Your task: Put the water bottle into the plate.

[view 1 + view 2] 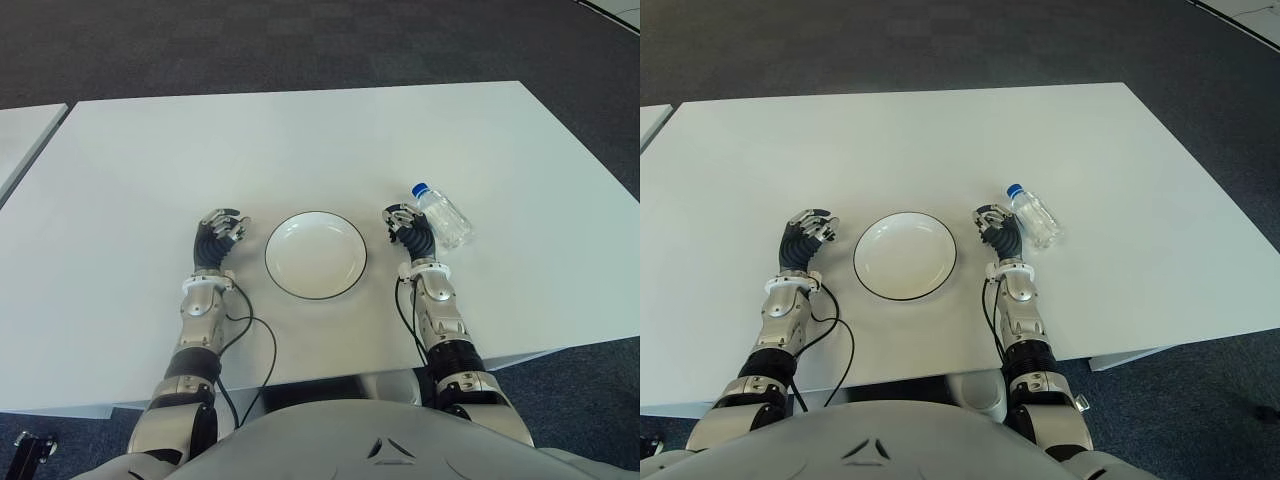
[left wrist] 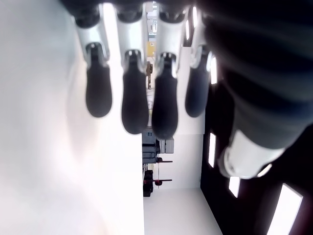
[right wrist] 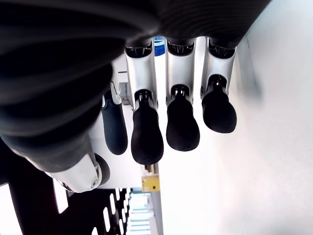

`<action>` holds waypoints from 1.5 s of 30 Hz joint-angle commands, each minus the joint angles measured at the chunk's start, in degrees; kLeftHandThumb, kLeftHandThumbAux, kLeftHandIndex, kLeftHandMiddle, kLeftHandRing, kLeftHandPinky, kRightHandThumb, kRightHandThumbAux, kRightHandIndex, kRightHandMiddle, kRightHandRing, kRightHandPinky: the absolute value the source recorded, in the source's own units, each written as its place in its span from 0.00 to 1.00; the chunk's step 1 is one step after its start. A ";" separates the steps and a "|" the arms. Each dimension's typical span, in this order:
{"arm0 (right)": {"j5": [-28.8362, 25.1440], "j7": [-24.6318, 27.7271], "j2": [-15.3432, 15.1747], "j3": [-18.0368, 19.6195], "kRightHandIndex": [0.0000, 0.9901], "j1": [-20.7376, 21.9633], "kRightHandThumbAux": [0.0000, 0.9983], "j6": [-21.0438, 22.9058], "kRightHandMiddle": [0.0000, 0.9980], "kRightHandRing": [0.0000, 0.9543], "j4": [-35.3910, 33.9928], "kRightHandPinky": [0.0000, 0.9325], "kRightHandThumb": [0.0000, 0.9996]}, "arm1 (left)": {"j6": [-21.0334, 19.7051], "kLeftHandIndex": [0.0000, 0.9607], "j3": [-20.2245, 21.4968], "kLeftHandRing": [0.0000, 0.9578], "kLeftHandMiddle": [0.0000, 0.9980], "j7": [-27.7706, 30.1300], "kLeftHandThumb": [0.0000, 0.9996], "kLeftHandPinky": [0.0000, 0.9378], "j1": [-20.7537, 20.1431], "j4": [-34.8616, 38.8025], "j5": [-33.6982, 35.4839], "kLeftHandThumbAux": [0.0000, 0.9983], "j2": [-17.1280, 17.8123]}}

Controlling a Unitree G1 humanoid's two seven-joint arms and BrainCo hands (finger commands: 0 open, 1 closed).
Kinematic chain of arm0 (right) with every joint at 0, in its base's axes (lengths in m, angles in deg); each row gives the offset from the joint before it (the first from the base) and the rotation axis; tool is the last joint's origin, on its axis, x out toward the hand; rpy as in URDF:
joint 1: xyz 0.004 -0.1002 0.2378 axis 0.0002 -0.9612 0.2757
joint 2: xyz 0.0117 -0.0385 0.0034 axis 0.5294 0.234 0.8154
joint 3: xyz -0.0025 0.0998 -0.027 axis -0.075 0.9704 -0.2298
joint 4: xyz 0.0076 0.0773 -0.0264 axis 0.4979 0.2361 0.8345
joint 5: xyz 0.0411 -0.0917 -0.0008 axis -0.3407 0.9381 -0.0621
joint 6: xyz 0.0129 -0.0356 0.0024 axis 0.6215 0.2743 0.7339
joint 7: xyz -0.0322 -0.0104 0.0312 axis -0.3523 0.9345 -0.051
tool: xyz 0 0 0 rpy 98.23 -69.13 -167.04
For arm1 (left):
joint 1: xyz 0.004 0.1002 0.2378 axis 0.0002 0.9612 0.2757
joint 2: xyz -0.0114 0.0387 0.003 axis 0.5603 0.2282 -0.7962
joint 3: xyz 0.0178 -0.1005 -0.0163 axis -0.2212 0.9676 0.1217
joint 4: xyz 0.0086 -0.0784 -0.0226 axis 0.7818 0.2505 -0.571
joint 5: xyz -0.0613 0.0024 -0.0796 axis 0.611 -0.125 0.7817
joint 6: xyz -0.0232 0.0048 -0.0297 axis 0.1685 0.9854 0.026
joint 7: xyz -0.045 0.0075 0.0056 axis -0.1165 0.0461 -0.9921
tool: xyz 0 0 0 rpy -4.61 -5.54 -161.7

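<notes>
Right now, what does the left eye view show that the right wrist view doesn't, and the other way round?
Only the left eye view shows the plate, the left hand left of it, and the whole water bottle lying on its side just beyond the right hand.
Only the right wrist view shows that hand's fingers from close by, hanging loose and holding nothing.
Both show the white table and the right hand.

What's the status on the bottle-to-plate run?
Left hand and right hand both empty, flanking the plate. Water bottle lying on the table just right of the right hand, ungrasped. Path to plate clear.
</notes>
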 commanded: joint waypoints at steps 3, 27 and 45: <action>0.33 -0.70 0.41 -0.09 0.44 -3.03 0.73 3.99 0.76 0.78 2.60 0.79 0.70 | -5.32 0.45 0.22 0.63 0.60 0.56 0.70 0.60 4.96 -6.54 0.54 0.72 -1.63; 10.46 -6.41 -1.80 -3.64 0.44 -9.10 0.73 -9.42 0.71 0.72 -11.74 0.70 0.70 | -4.66 0.45 -0.18 0.62 0.59 -0.53 0.70 0.58 5.61 -5.65 -0.18 0.72 -2.04; 41.32 -36.60 -12.32 -8.06 0.05 -5.76 0.53 -15.15 0.04 0.04 -8.28 0.06 0.49 | -7.18 0.45 -0.15 0.62 0.61 -2.98 0.71 0.62 6.58 -2.49 -0.13 0.71 -3.20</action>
